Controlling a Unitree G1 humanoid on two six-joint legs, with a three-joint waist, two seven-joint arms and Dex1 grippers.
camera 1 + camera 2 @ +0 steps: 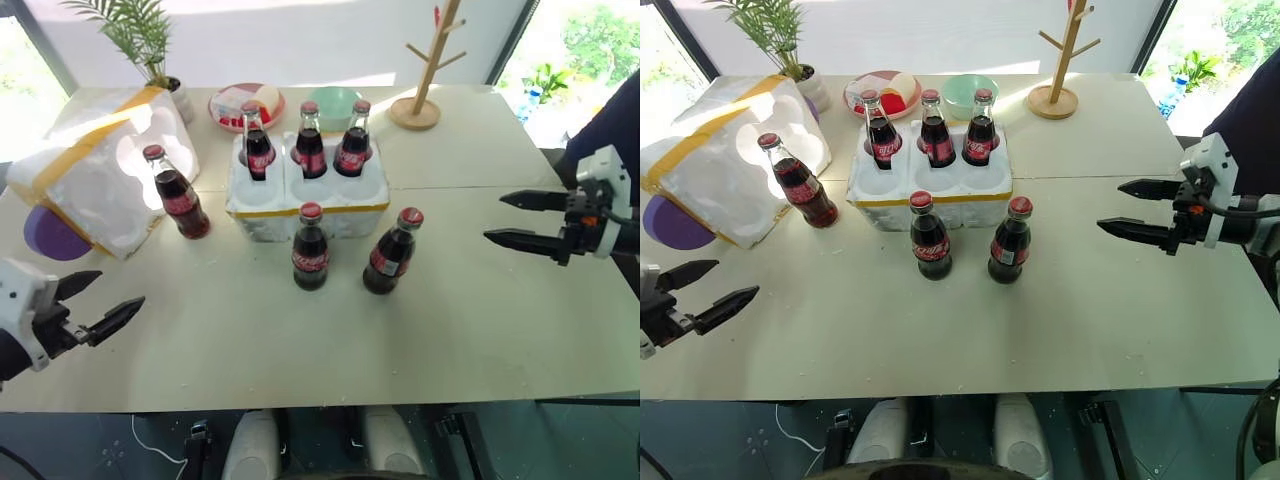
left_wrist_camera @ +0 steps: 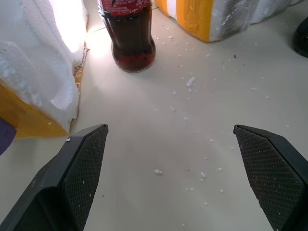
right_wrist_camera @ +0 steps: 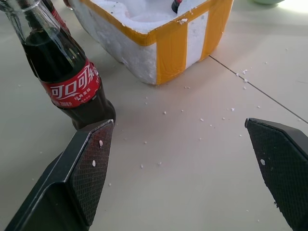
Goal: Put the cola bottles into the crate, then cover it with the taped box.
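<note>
The crate (image 1: 268, 226), a low white foam tray with a yellow band, sits mid-table with three cola bottles (image 1: 310, 150) upright in its back wells. Three more stand on the table: one left of the crate (image 1: 180, 195) and two in front of it (image 1: 310, 250) (image 1: 390, 255). The taped box (image 1: 90, 170) lies tilted at the left, its hollow facing the crate. My left gripper (image 1: 120, 290) hovers open near the front left, pointing at the left bottle (image 2: 130, 43). My right gripper (image 1: 495, 218) is open at the right, aimed at the front right bottle (image 3: 67, 82).
Along the back edge stand a potted plant (image 1: 178, 95), a pink plate of food (image 1: 245, 105), a green bowl (image 1: 335, 100) and a wooden peg stand (image 1: 420, 95). A purple disc (image 1: 50, 235) lies under the taped box. Foam crumbs dot the table.
</note>
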